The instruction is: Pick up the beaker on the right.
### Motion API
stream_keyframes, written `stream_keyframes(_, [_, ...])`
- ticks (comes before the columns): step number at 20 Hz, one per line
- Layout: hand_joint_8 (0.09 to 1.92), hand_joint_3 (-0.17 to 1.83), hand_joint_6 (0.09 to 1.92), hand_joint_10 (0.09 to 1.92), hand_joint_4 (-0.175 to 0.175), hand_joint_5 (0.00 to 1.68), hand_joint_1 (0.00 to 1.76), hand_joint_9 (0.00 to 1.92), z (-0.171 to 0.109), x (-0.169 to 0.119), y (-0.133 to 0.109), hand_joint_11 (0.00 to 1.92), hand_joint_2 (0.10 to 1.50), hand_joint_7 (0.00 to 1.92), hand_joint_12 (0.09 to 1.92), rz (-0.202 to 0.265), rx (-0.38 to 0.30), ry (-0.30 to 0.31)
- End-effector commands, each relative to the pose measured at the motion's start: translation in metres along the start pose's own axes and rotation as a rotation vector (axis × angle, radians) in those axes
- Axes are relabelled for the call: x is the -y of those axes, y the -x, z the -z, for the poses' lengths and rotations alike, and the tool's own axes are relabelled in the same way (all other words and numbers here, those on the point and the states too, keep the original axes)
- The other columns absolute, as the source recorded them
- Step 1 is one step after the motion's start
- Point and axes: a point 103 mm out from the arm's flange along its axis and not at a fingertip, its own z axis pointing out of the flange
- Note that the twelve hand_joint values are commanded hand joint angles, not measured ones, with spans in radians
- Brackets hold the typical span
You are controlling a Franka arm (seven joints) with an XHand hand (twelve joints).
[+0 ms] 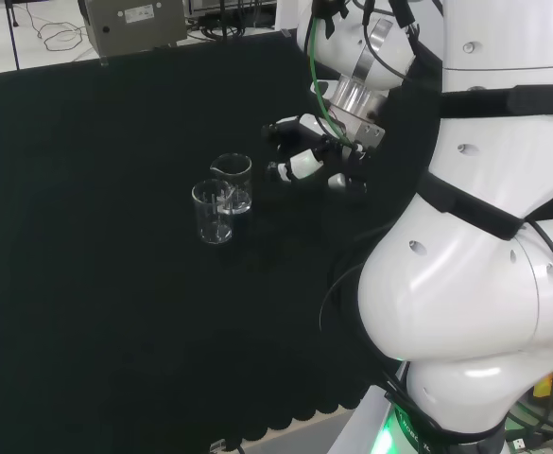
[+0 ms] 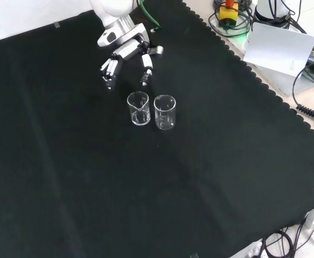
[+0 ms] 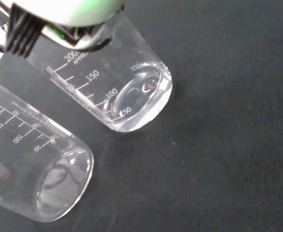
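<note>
Two clear beakers stand upright, side by side and close together on the black worktop (image 2: 210,177), just above the middle of the front view. The one on the right there (image 2: 165,112) is the one I take the task to mean; its neighbour with the pouring lip (image 2: 138,108) sits just to its left. In the head view they overlap, one in front of the other, at centre left. The hand (image 2: 127,51) hovers at the upper left of the front view, above the pair and apart from them, fingers spread and relaxed, holding nothing. To my eye it sits more over the left beaker, so I would shift it toward the right of the front view before lowering. The gap between the two glasses looks narrow, so a finger going down between them could knock the neighbour; better to close thumb and fingers across the sides that face away from it. The wrist view looks along both beakers, lying close in frame, graduations showing.
</note>
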Motion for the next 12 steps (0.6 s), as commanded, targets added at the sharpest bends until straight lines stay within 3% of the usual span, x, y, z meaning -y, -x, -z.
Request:
stream_keyframes(1, [0.76,0.70,0.09,0.67,-0.063,0.54,0.93,0.58,-0.019,-0.001,0.002,0.16,0.49,0.47,1.40,0.015,-0.082,0.027])
stream_keyframes(3, [0.77,0.70,0.09,0.66,-0.064,0.55,0.93,0.59,-0.025,-0.003,0.003,0.16,0.49,0.48,1.40,0.020,-0.121,0.035])
stream_keyframes(12, [0.77,0.70,0.09,0.65,-0.067,0.58,0.94,0.58,-0.043,-0.013,-0.001,0.15,0.48,0.49,1.40,0.037,-0.159,0.095])
